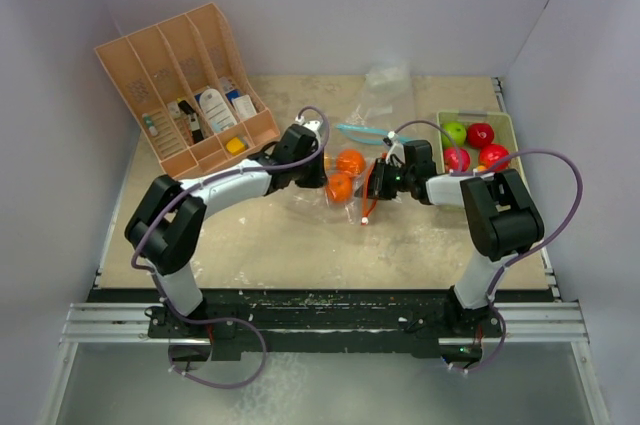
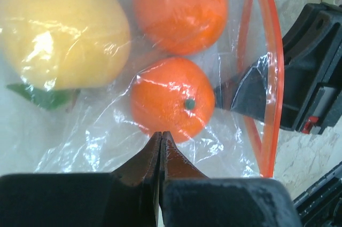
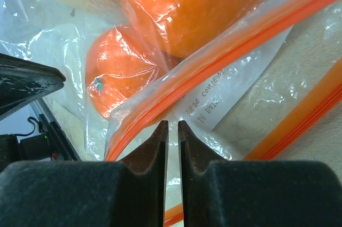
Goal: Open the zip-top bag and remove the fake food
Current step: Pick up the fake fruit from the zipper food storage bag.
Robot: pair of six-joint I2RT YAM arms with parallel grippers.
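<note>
Both arms, left arm (image 1: 225, 183) and right arm (image 1: 450, 188), were recorded as white links with black joints. A lilac cable (image 1: 579, 188) was looped along each. Black fingers with brownish tips were noted on left gripper (image 2: 161, 140) and right gripper (image 3: 172, 130).

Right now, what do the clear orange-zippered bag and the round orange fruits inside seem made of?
Clear orange-zippered bag: thin glossy plastic film, judging by crinkles and glare. Round orange fruits: probably smooth moulded plastic; uniform colour, sheen, though seen only through the film.
</note>
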